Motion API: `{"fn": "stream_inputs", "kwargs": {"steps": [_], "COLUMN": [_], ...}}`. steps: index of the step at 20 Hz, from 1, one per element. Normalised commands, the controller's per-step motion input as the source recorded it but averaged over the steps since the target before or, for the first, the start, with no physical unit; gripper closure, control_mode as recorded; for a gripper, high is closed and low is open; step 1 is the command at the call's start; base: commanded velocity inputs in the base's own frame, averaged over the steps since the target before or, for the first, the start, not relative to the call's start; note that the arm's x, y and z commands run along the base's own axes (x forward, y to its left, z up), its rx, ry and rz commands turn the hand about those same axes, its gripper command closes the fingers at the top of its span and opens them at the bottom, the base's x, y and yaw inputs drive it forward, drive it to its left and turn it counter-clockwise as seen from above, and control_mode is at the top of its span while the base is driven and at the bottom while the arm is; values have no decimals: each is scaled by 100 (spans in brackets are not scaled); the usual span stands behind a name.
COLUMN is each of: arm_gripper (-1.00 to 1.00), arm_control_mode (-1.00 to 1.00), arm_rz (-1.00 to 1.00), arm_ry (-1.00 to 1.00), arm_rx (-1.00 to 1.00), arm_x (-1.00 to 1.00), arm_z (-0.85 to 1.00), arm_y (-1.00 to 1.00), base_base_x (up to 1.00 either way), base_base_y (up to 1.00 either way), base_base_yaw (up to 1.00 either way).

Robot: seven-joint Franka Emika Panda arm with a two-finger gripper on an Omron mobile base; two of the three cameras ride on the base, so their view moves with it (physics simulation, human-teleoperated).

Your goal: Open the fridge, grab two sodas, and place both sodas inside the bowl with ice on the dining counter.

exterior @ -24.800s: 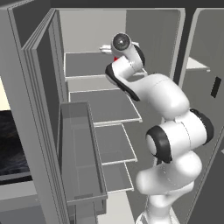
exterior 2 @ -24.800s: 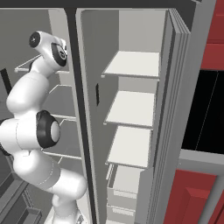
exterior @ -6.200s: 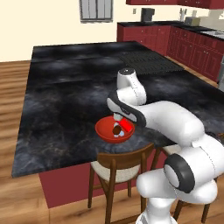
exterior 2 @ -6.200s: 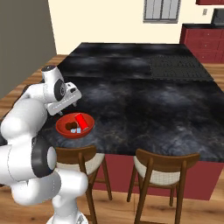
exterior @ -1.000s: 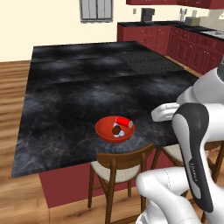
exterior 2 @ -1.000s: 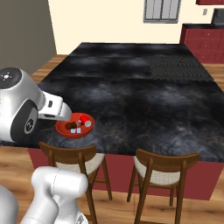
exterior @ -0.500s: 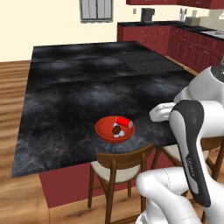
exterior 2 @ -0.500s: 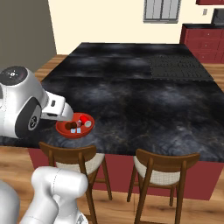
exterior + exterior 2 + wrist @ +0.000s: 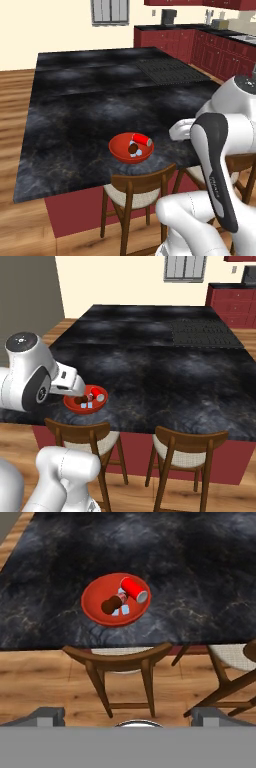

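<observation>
The red bowl with ice [image 9: 92, 594] sits near the front edge of the black dining counter [image 9: 200, 567]. Both sodas lie in it: the red can [image 9: 134, 589] on its side, and the brown bottle [image 9: 111, 605] next to the white ice cubes [image 9: 125, 610]. The left base view shows the same bowl [image 9: 120, 150], can [image 9: 141, 140] and bottle [image 9: 133, 148]. My gripper [image 9: 128, 717] is open and holds nothing. It hangs back from the counter above a chair and looks down at the bowl. In the right base view my hand [image 9: 67, 383] covers the far left side of the bowl [image 9: 92, 406].
Two wooden chairs [image 9: 122, 662] [image 9: 235, 667] with pale seats stand at the counter's front edge below my hand. An inset black cooktop [image 9: 170, 70] lies at the far right of the counter. Dark red cabinets [image 9: 200, 45] line the back wall. A tall dull grey block [image 9: 25, 291] rises at far left.
Over the last second the arm has moved slightly toward the bowl. The gripper stays open. Both sodas lie still in the bowl.
</observation>
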Motion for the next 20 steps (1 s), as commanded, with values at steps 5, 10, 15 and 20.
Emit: {"fn": "stream_inputs", "kwargs": {"steps": [5, 10, 15, 20], "arm_gripper": [-100, -100, -100, -100], "arm_control_mode": [-100, -100, -100, -100], "arm_rz": [0, 0, 0, 0], "arm_ry": [4, 4, 3, 1], "arm_rx": [0, 0, 0, 0], "arm_x": [8, 9, 9, 11], "arm_z": [-15, -15, -12, -11], "arm_y": [0, 0, 0, 0], "base_base_x": [0, 0, 0, 0], "base_base_y": [0, 0, 0, 0], "base_base_yaw": [0, 0, 0, 0]}}
